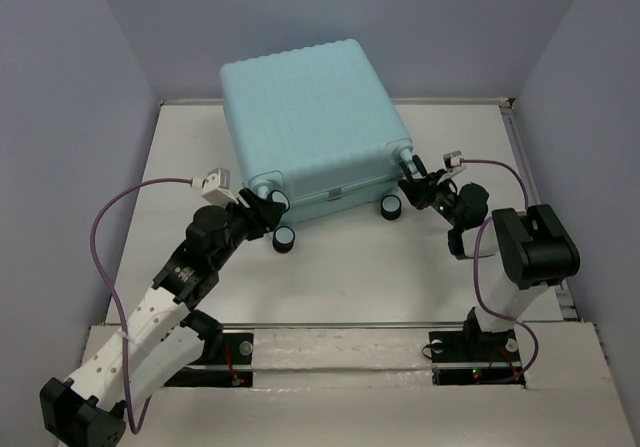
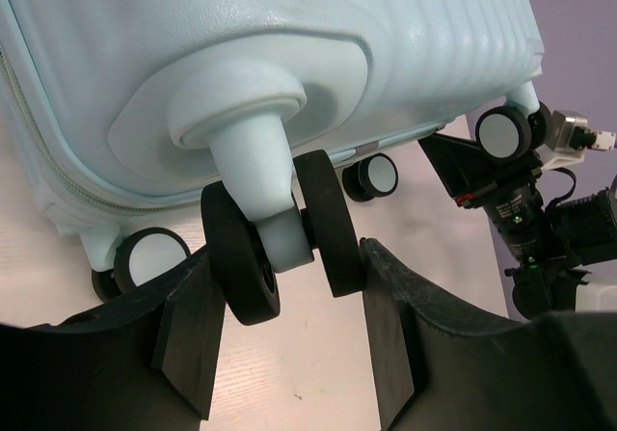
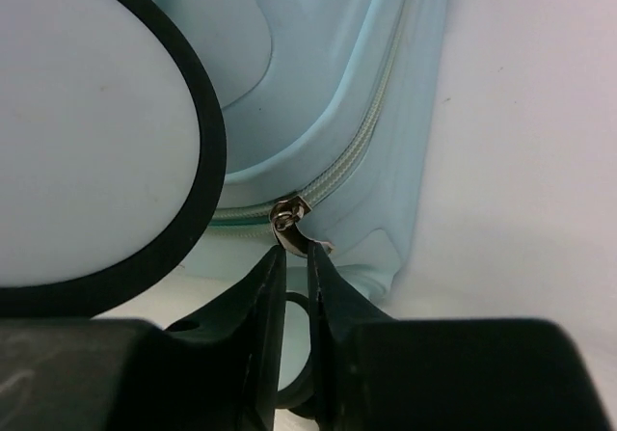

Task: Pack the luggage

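Note:
The luggage (image 1: 310, 117), a pale mint-blue ribbed hard-shell suitcase, lies closed on the table with its wheels toward the arms. My left gripper (image 1: 262, 207) is at its near-left corner. In the left wrist view the gripper (image 2: 289, 253) straddles a black twin spinner wheel (image 2: 328, 233), and both fingers touch the wheel's discs. My right gripper (image 1: 412, 185) is at the near-right corner. In the right wrist view it (image 3: 294, 257) is shut on the metal zipper pull (image 3: 292, 227) of the suitcase zip (image 3: 362, 151), beside a big white-faced wheel (image 3: 87, 132).
Two more wheels (image 1: 285, 237) (image 1: 390, 207) rest on the white table (image 1: 350, 277) in front of the suitcase. Grey walls close in the back and both sides. A raised rail (image 1: 515, 157) runs along the table's right edge. The suitcase fills the far middle.

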`<state>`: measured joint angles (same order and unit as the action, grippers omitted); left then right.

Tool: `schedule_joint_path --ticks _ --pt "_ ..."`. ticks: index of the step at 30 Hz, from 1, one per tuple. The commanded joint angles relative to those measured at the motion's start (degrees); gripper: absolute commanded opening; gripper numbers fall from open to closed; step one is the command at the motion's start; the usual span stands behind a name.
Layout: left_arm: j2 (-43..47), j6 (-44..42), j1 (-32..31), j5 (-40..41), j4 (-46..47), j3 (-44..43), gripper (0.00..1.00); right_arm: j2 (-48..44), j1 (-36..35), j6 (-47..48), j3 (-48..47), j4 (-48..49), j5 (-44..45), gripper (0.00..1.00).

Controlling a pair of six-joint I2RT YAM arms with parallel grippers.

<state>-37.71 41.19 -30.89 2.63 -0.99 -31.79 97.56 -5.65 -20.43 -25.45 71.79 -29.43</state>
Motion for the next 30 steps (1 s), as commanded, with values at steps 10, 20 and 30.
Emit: schedule_joint_path --ticks 10,20,30 --pt "2.3 -3.0 -1.1 -6.1 12.0 -3.8 0.06 -0.5 -0.5 -4.0 0.7 11.5 2.8 0.07" --pt "-7.0 -1.9 -1.1 -10.8 20.5 -8.9 0.06 -2.6 -34.9 -1.4 5.9 14.2 19.1 0.07" --pt "-3.3 -4.4 -1.1 -5.7 15.2 -10.1 0.06 -7.9 -40.6 0.4 9.1 6.1 31.4 0.07"
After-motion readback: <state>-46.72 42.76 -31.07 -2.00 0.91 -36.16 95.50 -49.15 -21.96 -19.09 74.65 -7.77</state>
